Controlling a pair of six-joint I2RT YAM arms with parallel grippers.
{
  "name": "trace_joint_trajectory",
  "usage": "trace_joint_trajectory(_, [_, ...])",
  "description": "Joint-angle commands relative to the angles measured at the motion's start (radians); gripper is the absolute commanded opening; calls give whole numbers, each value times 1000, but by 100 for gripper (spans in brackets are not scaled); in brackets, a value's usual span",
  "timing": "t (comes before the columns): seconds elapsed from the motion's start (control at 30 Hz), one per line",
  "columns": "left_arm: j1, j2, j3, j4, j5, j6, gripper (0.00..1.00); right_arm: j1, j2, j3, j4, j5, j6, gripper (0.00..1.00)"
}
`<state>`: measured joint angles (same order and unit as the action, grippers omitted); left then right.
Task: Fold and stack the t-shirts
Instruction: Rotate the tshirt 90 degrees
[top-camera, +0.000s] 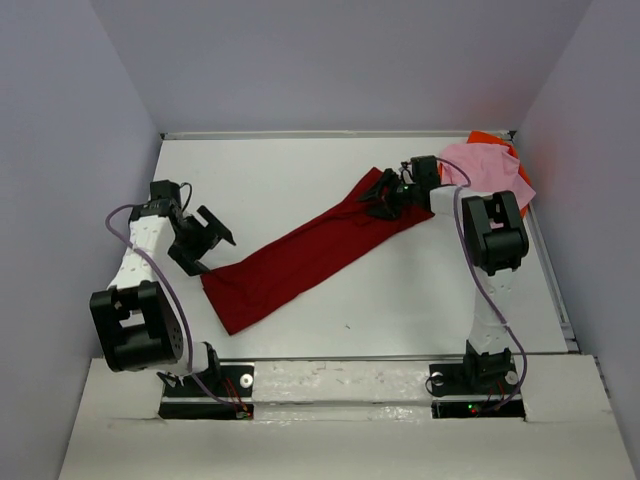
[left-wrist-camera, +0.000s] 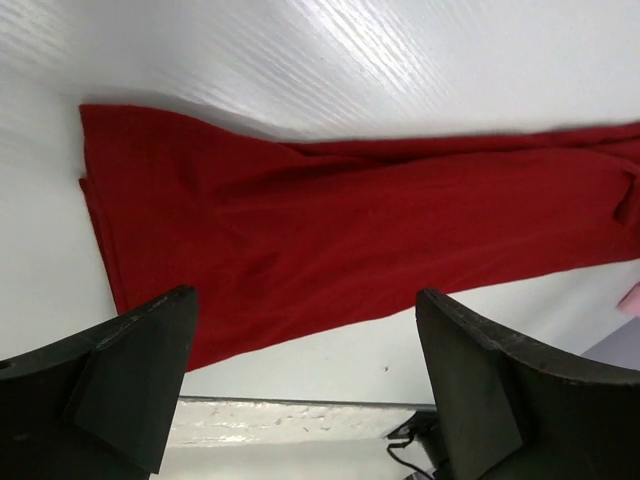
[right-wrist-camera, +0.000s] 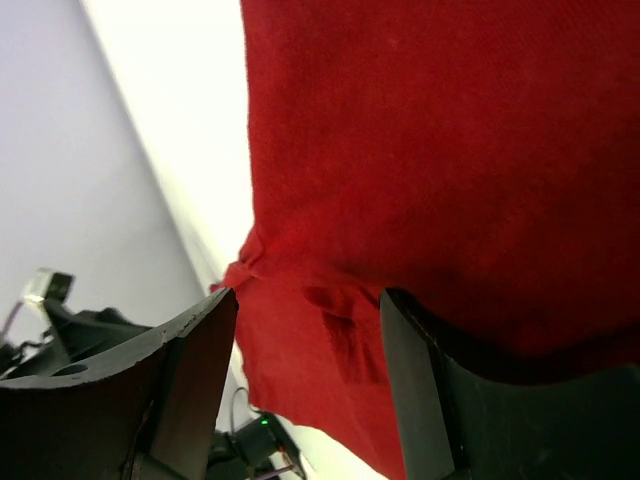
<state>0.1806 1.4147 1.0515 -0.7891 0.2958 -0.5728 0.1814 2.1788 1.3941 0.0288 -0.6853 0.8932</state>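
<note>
Table (top-camera: 300, 170): orange t-shirt (top-camera: 483, 136) mostly hidden under pink t-shirt (top-camera: 485, 168).

One t-shirt (top-camera: 300, 255): laid lengthwise on worktop (top-camera: 290, 170), near-left to far-right. Left gripper (top-camera: 212, 248) beside its near-left end; right gripper (top-camera: 383, 200) over its far-right end. Two further t-shirts (top-camera: 485, 170): far-right corner, one atop the other.
</note>
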Motion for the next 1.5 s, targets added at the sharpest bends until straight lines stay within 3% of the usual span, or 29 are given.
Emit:
trace_joint_trajectory(0.0, [-7,-22,27,34,59,109,99,-20,-89,83,-157,78,-137,65])
trace_joint_trajectory(0.23, [-47,-23,55,68,72,156,99,-20,-126,345,-326,24,-214,69])
trace_joint_trajectory(0.47, [-113,41,39,194,273,226,99,-20,-191,529,-599,151,-333,68])
trace_joint_trajectory(0.57, [-122,130,62,159,313,290,99,-20,-237,436,-673,215,-375,59])
trace_joint_trajectory(0.77, [-133,231,133,108,261,395,99,-20,-364,154,-667,302,-402,61])
trace_joint_trajectory(0.97, [-150,277,148,94,194,390,99,-89,-416,-98,-459,149,-265,64])
trace_joint_trajectory(1.27, [-171,294,159,88,212,406,99,-100,-295,-133,-325,35,-177,64])
trace_joint_trajectory(1.47, [-216,346,171,45,80,407,99,-100,-218,-76,-296,3,-146,64])
